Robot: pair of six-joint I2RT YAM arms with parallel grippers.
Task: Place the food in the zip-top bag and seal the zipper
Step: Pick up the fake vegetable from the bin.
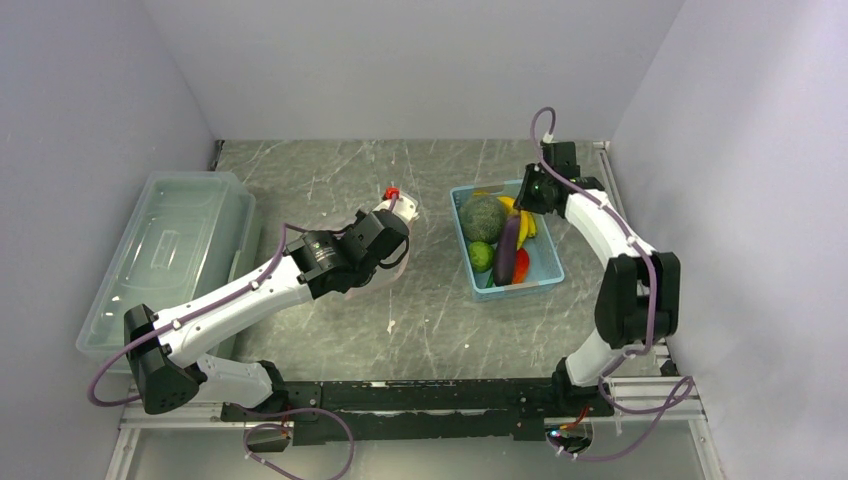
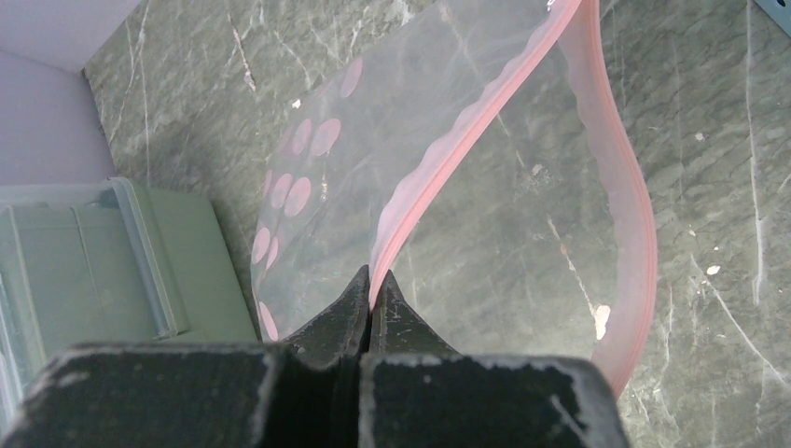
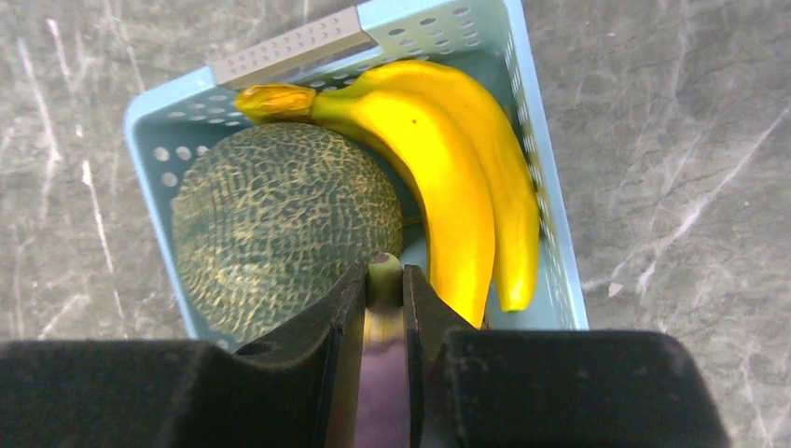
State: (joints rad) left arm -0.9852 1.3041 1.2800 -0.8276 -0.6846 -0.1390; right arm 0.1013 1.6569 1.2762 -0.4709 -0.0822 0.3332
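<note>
Just nearer than the light-blue basket (image 1: 545,272), the grey marbled counter (image 1: 430,320) runs bare to the rail where both arms are bolted. A broad strip of bare stone also separates the basket's left wall from the left gripper (image 2: 371,297) and the zip-top bag (image 2: 448,140) it holds. Well left of the basket, a translucent lidded bin (image 1: 170,260) sits along the counter's left edge.

The left fingers are pressed together on the zipper (image 2: 638,233), pinching one pink lip while the other bows outward, so the mouth gapes. The bag is clear, floppy film with pink dots.

Over the basket's far end, the right gripper (image 3: 384,280) has its fingers nipping the green-tipped stem end of the purple eggplant (image 3: 382,392). Inside the basket lie a netted dark green round fruit (image 3: 280,215), a bunch of smooth yellow bananas (image 3: 448,168), a lime-green fruit (image 1: 481,256) and a red-orange fruit (image 1: 521,266).
</note>
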